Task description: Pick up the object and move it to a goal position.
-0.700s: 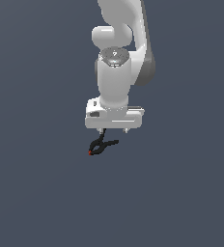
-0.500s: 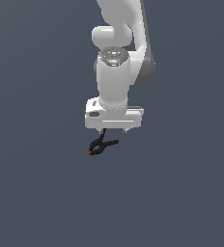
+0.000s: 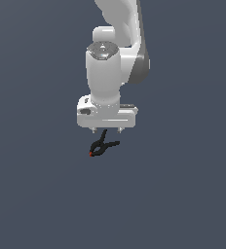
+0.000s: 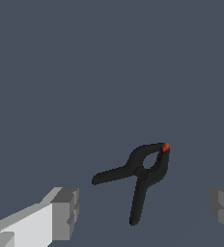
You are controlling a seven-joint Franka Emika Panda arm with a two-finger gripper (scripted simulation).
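The object is a small black spring clamp with two long handles and a red-orange tip. It lies on the dark grey floor just below the white gripper in the exterior view. In the wrist view the clamp lies flat between the two grey fingertips, which stand wide apart on either side of it. The gripper is open and holds nothing. It hangs above the clamp, not touching it.
A plain dark grey floor fills both views. The white arm rises toward the exterior view's top. No goal marker shows.
The arm and gripper have moved left in the exterior view in the last 0.7 s. The clamp lies in the same place.
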